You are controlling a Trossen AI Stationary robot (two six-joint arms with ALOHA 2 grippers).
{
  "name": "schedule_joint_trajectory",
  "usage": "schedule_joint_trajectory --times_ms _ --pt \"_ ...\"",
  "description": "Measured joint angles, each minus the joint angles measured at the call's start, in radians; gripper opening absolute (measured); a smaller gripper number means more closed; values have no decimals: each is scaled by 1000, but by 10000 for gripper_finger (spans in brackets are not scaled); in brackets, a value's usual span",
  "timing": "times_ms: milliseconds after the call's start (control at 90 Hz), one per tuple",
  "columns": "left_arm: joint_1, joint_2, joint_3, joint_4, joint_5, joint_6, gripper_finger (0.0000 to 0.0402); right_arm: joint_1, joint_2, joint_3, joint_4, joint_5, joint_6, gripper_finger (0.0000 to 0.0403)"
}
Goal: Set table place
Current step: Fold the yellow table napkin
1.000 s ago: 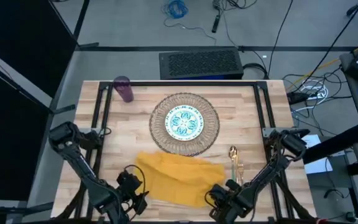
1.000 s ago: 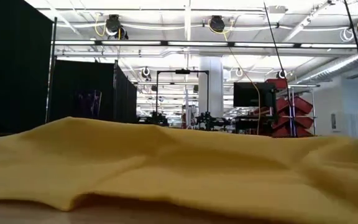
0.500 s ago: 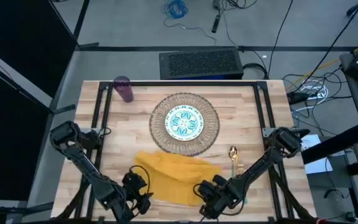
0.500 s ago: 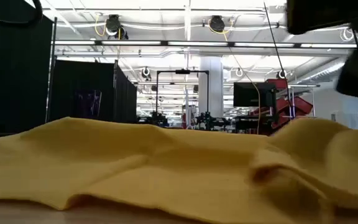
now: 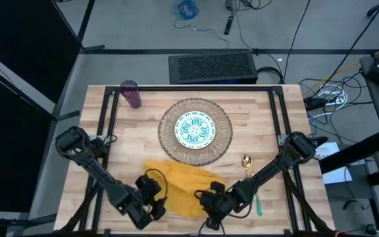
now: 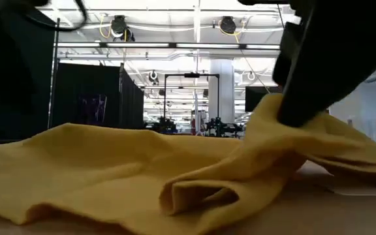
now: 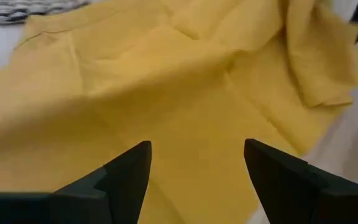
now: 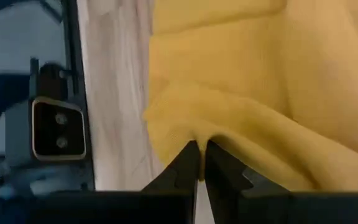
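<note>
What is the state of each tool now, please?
Left tool: open, above the napkin, holding nothing.
Right tool: closed, pinching a fold of the napkin.

Even, bright light falls from above on the table (image 5: pixel 268 131), with hardly any shadows. Seen from table height, ceiling lamps (image 6: pixel 227 26) glare white, and the dark arm (image 6: pixel 344 59) close by is blurred, perhaps out of focus. The napkin (image 7: pixel 185 93) looks soft up close.
</note>
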Motion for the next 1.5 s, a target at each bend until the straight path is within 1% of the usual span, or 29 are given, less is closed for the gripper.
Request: schedule_joint_trajectory --times_ms 67,178,300,456,633,867,1022,1056,1156,1189,1244,1311,1356,1456,1500 --pt "37 0 0 7 34 47 244 -26 0 0 5 -41 -42 8" --pt "84 0 0 12 57 90 244 -63 0 0 6 -30 -75 8" --pt "115 0 0 27 59 135 244 -109 0 0 5 -30 -62 8" --pt "152 0 0 148 54 152 244 -166 0 0 4 -36 -56 8" --pt "168 0 0 254 36 188 244 -202 0 0 1 -41 -79 8" --pt "170 0 0 269 8 184 244 -202 0 0 -9 -42 -71 8" --pt "159 0 0 267 12 111 244 -188 0 0 47 -51 -50 8" --pt "150 0 0 267 15 95 244 -188 0 0 72 -84 -55 8" --pt "121 0 0 270 16 50 244 -189 0 0 145 -241 -119 8" --pt "113 0 0 270 16 37 244 -189 0 0 172 -264 -136 8" --pt "104 0 0 270 16 27 244 -188 0 0 209 -263 -155 8" --pt "94 0 0 269 13 22 244 -188 0 0 231 -233 -159 8" --pt "88 0 0 270 10 2 244 -190 0 0 226 -214 -151 8" --pt "75 0 0 270 10 -39 244 -203 0 0 199 -208 -133 8" --pt "69 0 0 266 10 -60 244 -208 0 0 168 -181 -133 8"
